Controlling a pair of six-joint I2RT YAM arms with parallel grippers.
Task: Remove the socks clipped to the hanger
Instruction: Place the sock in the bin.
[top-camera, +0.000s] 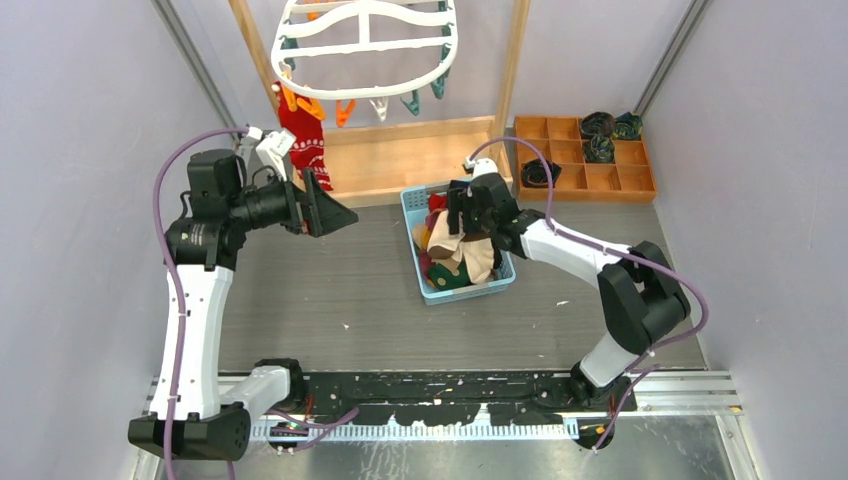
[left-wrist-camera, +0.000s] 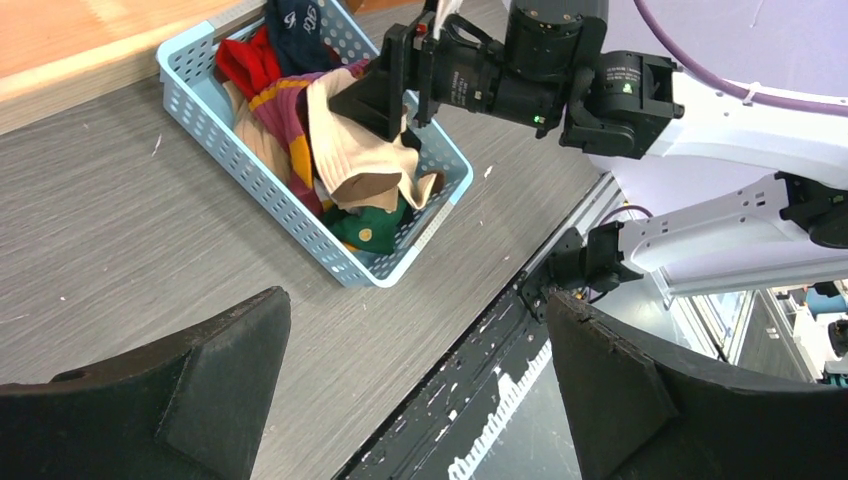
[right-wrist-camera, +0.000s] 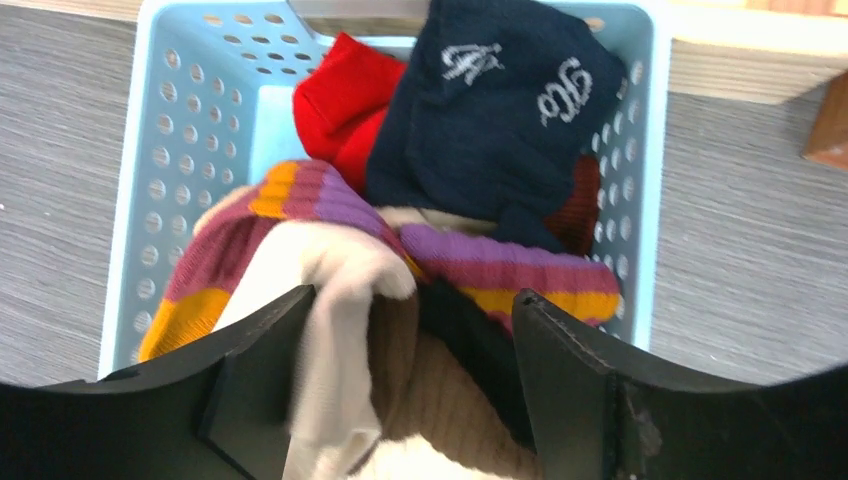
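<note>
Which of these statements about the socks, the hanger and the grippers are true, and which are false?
1. A red sock hangs from the hanger. True.
2. The basket is empty. False: it holds several socks.
3. The left gripper holds a sock. False: it is open and empty.
4. The right gripper is over the basket. True.
5. The navy sock is clipped to the hanger. False: it lies in the basket.

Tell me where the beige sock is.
The beige sock lies in the blue basket, centre-right in the top view, between the right gripper's open fingers.
</note>
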